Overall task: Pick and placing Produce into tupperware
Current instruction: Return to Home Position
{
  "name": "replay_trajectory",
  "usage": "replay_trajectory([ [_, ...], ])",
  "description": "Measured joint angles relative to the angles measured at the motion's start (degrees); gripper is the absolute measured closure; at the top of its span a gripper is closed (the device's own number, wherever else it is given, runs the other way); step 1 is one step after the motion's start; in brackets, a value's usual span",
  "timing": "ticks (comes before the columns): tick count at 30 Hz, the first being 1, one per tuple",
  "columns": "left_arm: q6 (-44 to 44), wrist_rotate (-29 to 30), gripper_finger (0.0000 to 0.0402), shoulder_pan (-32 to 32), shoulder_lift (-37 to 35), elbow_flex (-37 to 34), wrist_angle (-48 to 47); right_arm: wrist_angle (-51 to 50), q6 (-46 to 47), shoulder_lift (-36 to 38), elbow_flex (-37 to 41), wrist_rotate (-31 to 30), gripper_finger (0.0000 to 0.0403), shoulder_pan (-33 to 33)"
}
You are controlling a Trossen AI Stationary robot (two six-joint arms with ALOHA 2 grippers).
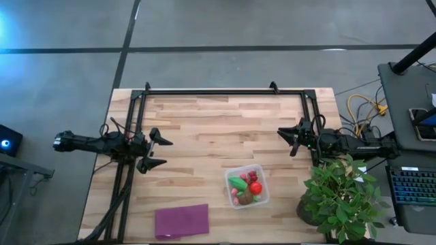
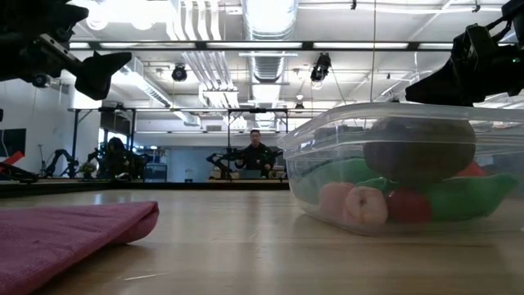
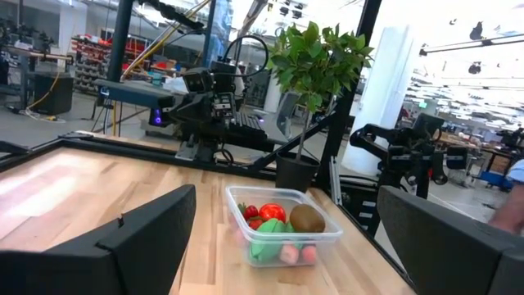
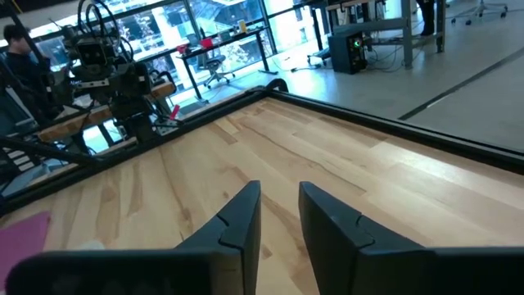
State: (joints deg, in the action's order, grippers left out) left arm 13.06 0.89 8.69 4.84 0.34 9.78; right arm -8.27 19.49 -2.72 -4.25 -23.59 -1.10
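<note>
The clear square tupperware [image 1: 231, 170] sits on the wooden table near its near edge, right of centre. All the produce I can see lies inside it: green oblong pieces [image 1: 238, 184], a red ball [image 1: 255, 188], a brown kiwi-like ball [image 3: 305, 219] and pink berries [image 2: 352, 205]. My left gripper [image 1: 158, 152] hovers wide open over the table's left part, pointing toward the tupperware [image 3: 327, 238]. My right gripper [image 1: 287, 141] hovers near the right edge, beyond the container, its fingers [image 4: 280, 192] only a narrow gap apart and holding nothing.
A flat purple sheet [image 1: 182, 220] lies by the near edge, left of the tupperware. A leafy potted plant [image 1: 340, 197] stands at the near right corner. A black frame rail [image 1: 225, 92] runs along the far and left edges. Bare wood spans the middle.
</note>
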Motion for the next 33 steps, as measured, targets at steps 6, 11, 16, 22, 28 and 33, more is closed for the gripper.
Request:
replay_trajectory([
  [6,0.0,0.0,0.0035,0.0,0.0,-0.02,-0.1,0.01,0.0,0.0,0.0,0.0,0.033,-0.01],
  [11,0.0,0.0,0.0035,0.0,0.0,-0.04,-0.07,0.0,0.0,0.0,0.0,0.0,0.0325,-0.01],
  [16,0.01,0.0,0.0035,0.0,-0.01,-0.05,-0.04,0.0,0.0,0.0,0.0,0.0,0.0319,-0.01],
  [22,0.0,0.0,0.0035,0.0,0.0,-0.07,0.04,0.0,0.0,0.0,0.0,0.0,0.0323,-0.01],
  [28,0.01,0.0,0.0035,0.0,-0.07,-0.07,0.04,0.01,0.0,0.0,-0.01,0.0,0.033,-0.01],
  [33,0.02,0.01,0.0035,0.0,0.0,-0.07,-0.1,0.02,0.0,0.0,0.0,0.0,0.0325,0.0],
])
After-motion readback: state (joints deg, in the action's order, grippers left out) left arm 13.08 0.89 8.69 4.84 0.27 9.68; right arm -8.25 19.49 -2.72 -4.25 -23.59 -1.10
